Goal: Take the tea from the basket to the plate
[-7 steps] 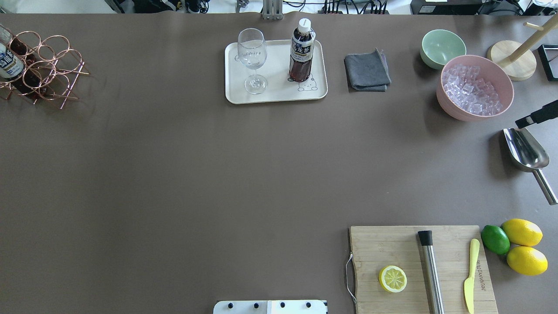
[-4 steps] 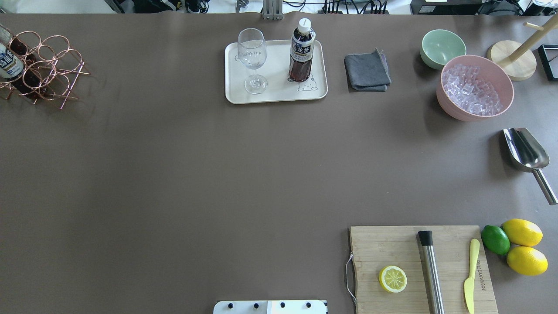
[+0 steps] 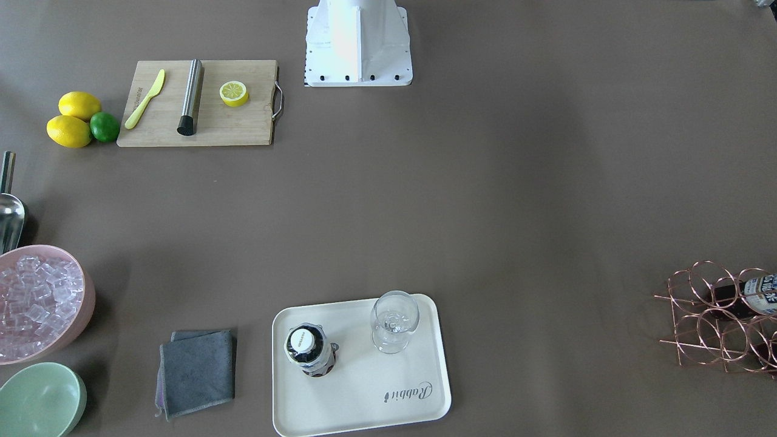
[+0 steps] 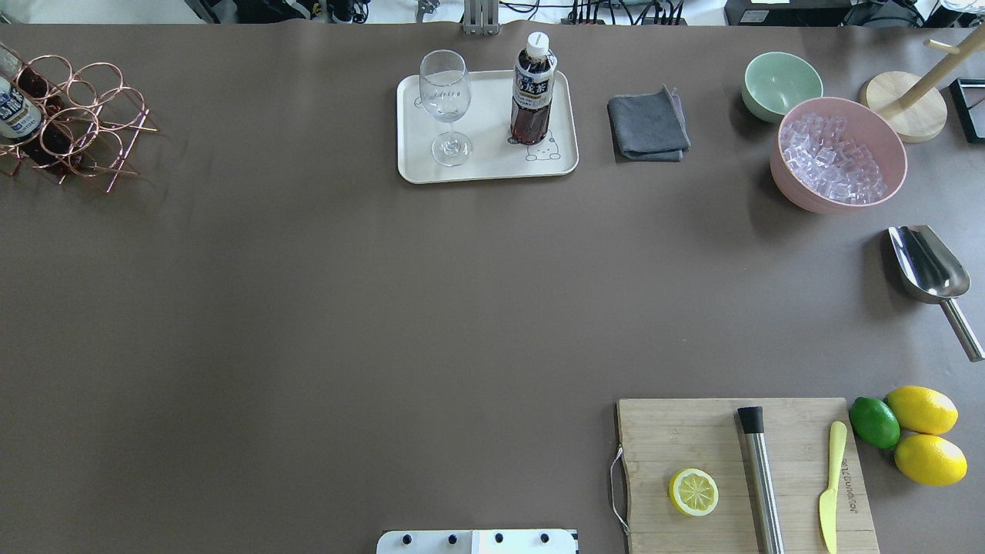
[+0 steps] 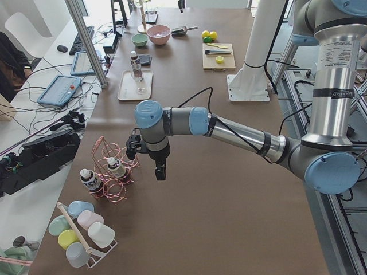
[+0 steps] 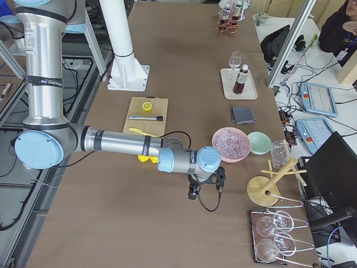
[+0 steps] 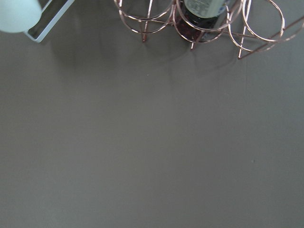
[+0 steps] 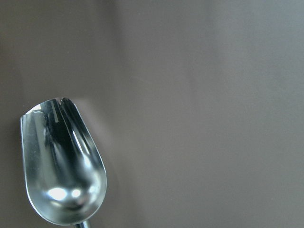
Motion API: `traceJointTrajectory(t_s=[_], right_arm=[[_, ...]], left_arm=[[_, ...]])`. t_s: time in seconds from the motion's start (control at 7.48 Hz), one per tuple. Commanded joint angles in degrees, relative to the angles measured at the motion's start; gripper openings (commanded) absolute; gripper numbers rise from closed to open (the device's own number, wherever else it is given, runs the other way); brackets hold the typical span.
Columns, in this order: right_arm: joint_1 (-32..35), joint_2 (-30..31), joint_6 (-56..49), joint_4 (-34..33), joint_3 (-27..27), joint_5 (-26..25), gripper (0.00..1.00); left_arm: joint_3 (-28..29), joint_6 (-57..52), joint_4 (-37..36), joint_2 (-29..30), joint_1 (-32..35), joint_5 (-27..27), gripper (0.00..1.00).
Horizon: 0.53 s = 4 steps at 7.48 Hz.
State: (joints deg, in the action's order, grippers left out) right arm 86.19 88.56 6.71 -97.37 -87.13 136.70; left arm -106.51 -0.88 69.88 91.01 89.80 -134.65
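Exterior left, not overhead: left fingers near the basket

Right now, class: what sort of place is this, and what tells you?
Probably a robotics lab staged as a drinks bar: a robot arm, operator tablets, an ice bowl, lemons.

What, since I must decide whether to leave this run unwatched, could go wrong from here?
1. The tea bottle on the plate stands near the wine glass; setting another bottle there could knock the glass over.
2. The other bottles sit inside the wire rings of the basket; a tilted lift may snag and drag it.
3. The left end effector hangs close beside the basket and could bump it.
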Motion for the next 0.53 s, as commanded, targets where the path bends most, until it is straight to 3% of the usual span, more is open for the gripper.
traceJointTrajectory(t_s=[0.0,0.13,0.4], right_arm=[[3.37,-4.45,-2.31,-10.48,-0.32,-5.63,1.00],[2.68,-4.54,-2.14,-9.95,0.12,-6.96,1.00],[2.49,-4.10,-1.62,-9.86,0.30,-6.36,1.00]], left_arm=[[1.57,-13.25,6.12,-0.49,-2.25,0.61,0.99],[1.48,-15.01,10.93,-1.01,-3.65,3.84,0.99],[0.96,-16.16,12.04,-1.19,-5.33,3.78,0.99]])
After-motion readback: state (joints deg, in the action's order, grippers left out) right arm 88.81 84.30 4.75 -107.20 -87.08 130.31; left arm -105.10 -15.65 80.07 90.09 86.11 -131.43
